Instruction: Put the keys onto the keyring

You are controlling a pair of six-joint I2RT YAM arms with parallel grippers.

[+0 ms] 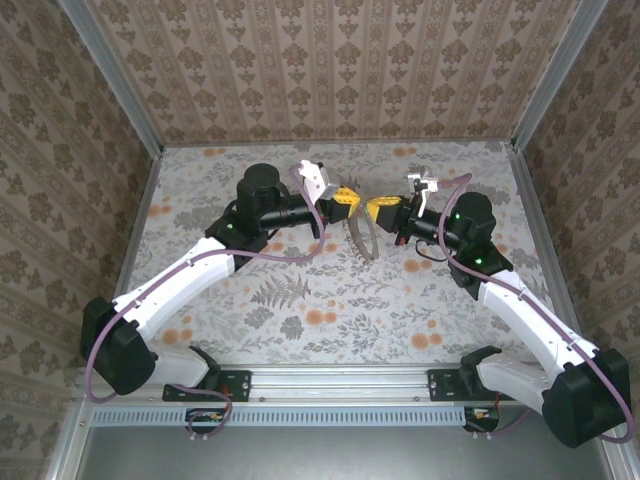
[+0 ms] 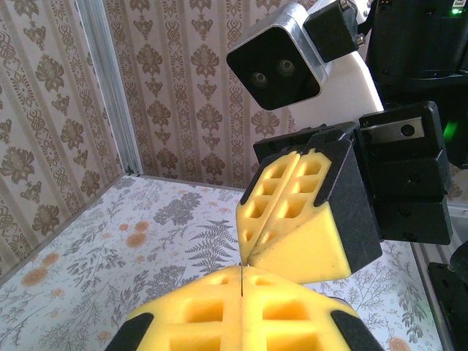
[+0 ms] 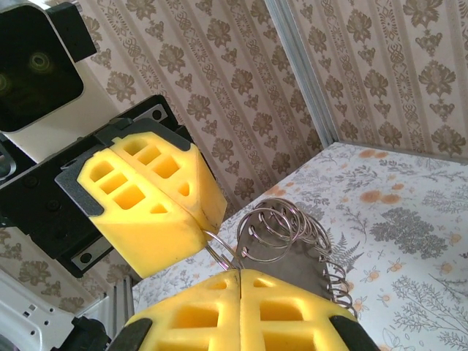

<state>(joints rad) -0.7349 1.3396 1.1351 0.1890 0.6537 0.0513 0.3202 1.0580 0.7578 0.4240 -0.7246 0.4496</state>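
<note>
Bringing left gripper (image 1: 350, 198) and right gripper (image 1: 379, 208) tip to tip at far centre, both pinched fully together; suspending the keyring (image 1: 363, 240) just beneath, likely steadied for threading. Unclear which pinch carries it.

Right gripper (image 3: 240, 276): pads (image 3: 190, 322) yellow, foam-like, matt, pocketed; carriers black plastic, satin.
Keyring (image 3: 281, 228): thin wire loops, polished metal, glossy.
Table cover (image 3: 409, 241): floral print, matt, smooth.
Frame post (image 3: 300, 73): aluminium look, dull brushed sheen.
Camera housing (image 2: 347, 84): silver metal, smooth.
</note>
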